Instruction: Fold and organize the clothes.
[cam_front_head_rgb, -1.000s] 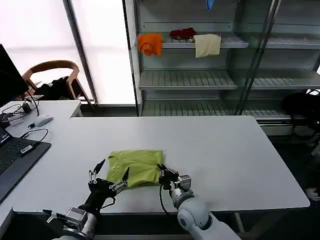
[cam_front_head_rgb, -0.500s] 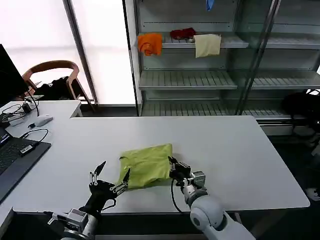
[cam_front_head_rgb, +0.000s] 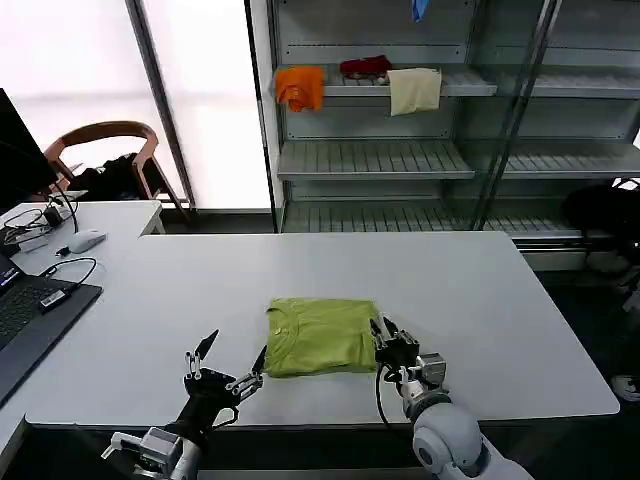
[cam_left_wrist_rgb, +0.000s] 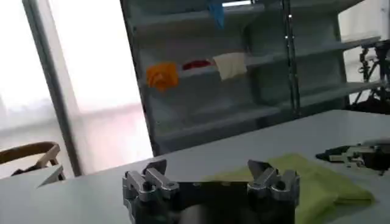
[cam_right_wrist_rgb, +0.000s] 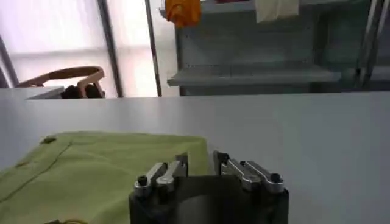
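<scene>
While the right claw (cam_front_head_rgb: 388, 338) pinches the folded T-shirt's (cam_front_head_rgb: 322, 335) edge, the wide-open left claw (cam_front_head_rgb: 228, 364) beside it should steady the shirt on the tabletop (cam_front_head_rgb: 480, 300).

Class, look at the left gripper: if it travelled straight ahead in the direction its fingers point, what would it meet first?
Most likely the T-shirt. The left gripper, fingers open, points forward over the table, and the folded shirt lies just ahead, slightly toward the right gripper. Depth is uncertain.

Lime-green T-shirt (cam_front_head_rgb: 322, 336), folded flat, seemingly rectangular, collar leftward, near table's front edge
</scene>
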